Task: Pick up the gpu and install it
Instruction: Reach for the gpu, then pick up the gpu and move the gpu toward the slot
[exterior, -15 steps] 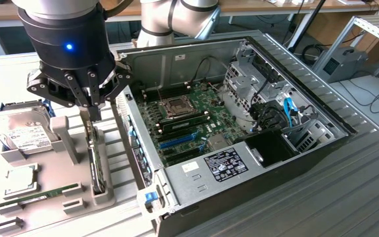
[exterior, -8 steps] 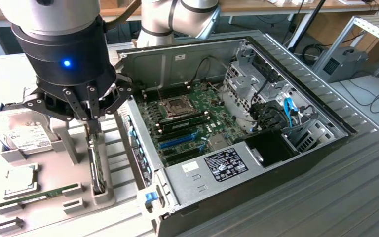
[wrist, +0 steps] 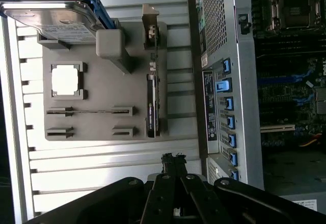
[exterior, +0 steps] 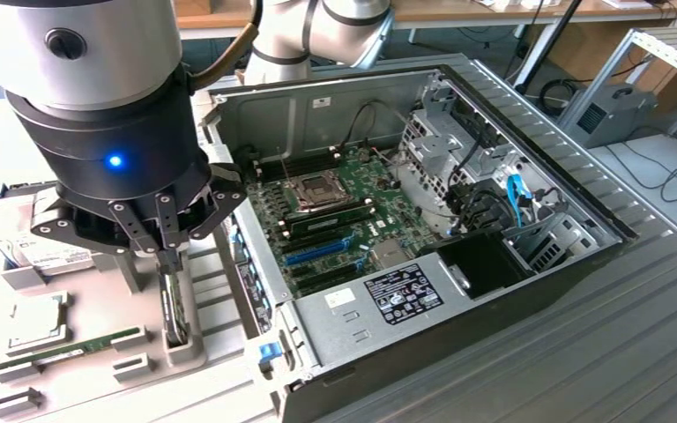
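The gpu stands on its edge in a slot of the grey holder, beside the open computer case. From the exterior view it is a thin dark card directly under the arm's tool. My gripper hangs just above the card with its fingers pressed together and nothing between them. In the wrist view the shut fingertips lie a short way off the card's near end, apart from it.
The holder also carries a hard drive, a CPU and a RAM stick. The open case lies on the exterior view's right, its motherboard with blue slots exposed. A case wall runs close along the holder.
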`<state>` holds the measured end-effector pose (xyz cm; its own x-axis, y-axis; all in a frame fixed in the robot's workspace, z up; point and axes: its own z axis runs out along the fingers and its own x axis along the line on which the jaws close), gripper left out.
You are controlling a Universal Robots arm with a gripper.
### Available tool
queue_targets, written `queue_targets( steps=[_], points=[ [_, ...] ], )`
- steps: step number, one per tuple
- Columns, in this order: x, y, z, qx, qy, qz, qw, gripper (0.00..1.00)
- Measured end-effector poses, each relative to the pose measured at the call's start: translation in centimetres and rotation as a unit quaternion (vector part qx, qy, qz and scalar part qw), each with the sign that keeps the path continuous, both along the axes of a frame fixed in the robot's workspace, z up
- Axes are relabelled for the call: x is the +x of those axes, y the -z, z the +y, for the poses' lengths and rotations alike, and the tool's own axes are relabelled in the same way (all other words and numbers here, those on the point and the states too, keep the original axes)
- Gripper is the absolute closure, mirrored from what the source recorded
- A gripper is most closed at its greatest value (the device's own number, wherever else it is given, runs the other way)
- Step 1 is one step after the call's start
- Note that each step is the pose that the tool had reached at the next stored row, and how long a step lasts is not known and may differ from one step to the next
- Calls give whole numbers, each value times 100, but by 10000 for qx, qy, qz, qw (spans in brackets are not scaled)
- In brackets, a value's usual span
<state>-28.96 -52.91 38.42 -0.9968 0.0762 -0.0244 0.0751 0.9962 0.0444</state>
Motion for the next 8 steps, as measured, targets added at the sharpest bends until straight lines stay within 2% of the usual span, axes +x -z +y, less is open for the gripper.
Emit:
queue_targets(
  steps=[8],
  points=[
    [0,0,0,0,0,0,10000,89]
  ],
)
